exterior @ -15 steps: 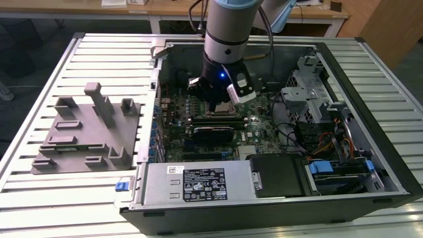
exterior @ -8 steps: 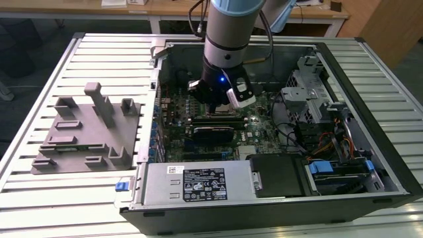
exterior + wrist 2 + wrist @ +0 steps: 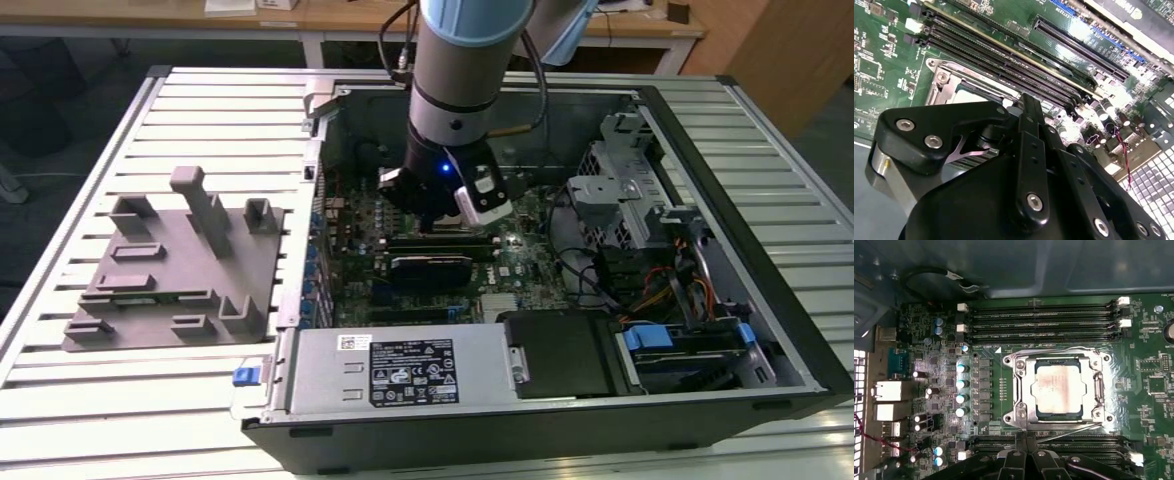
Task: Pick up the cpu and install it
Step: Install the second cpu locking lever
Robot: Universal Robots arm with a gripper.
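Already the cpu (image 3: 1059, 390) sits flat in the motherboard socket (image 3: 1019, 390), its pale silver top facing up toward the camera in the first wrist view; being square, it has no clear long axis, and its edges run parallel to the socket's metal frame. In the second wrist view a corner of the cpu (image 3: 974, 92) shows just beyond the gripper's black linkage. The gripper (image 3: 1026, 450) hangs just above the socket's edge, between the cpu and a bank of memory slots (image 3: 1054, 447), and holds nothing; its fingertips appear drawn together, with no visible gap and nothing between them. In the exterior view the one arm (image 3: 461, 90) reaches down into the open computer case (image 3: 747, 200), and the gripper (image 3: 434, 215) is low over the motherboard (image 3: 400, 300). One grey fixture (image 3: 174, 265) lies on the slatted table (image 3: 80, 160) on the exterior view's left, well apart from the gripper. Four memory slots (image 3: 1044, 322) run in a row on the far side of the socket.
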